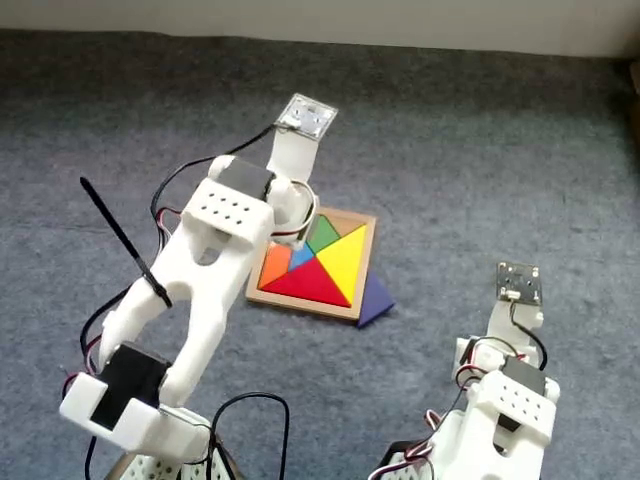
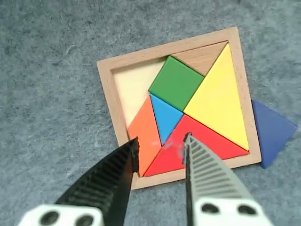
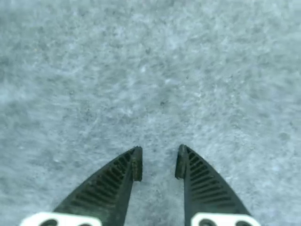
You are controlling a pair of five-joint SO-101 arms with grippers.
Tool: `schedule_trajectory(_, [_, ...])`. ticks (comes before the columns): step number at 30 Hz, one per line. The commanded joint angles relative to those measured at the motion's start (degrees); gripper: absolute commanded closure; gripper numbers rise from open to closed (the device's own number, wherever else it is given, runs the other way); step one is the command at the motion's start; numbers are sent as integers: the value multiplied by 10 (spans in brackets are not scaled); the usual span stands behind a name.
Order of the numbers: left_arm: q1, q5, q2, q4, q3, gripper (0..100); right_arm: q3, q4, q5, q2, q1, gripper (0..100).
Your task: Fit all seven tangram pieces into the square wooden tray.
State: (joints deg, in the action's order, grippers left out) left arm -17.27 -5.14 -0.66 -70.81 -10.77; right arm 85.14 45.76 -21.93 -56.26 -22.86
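Five coloured pieces lie flat in the square wooden tray (image 2: 164,52): a green square (image 2: 176,82), a yellow triangle (image 2: 218,101), a red triangle (image 2: 207,141), a small blue triangle (image 2: 164,117) and an orange piece (image 2: 146,127). A dark blue triangle (image 2: 270,129) lies outside on the grey worktop (image 2: 47,117), against the rim beside the yellow triangle. A pale patch and a brown wedge take up the rest of the tray; I cannot tell whether either is a piece. My left hand (image 2: 161,141) hangs over the rim by the red triangle, fingers parted, nothing between them. My right hand (image 3: 159,155) rests on bare worktop, well apart from the tray, fingers a little apart, holding nothing.
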Motion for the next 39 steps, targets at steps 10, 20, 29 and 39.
schedule_trajectory(10, [-13, 4, -41, 26, -59, 832, -36, 6, 5, 2, -7, 865])
schedule_trajectory(20, [112, 3, -204, 27, -127, 835, -245, 204, 85, 7, 187, 865])
schedule_trajectory(29, [247, 8, -363, 30, -279, 832, -291, 210, 201, 9, 397, 863])
schedule_trajectory(39, [377, 50, -435, 101, -461, 832, -320, 168, 244, 102, 475, 863])
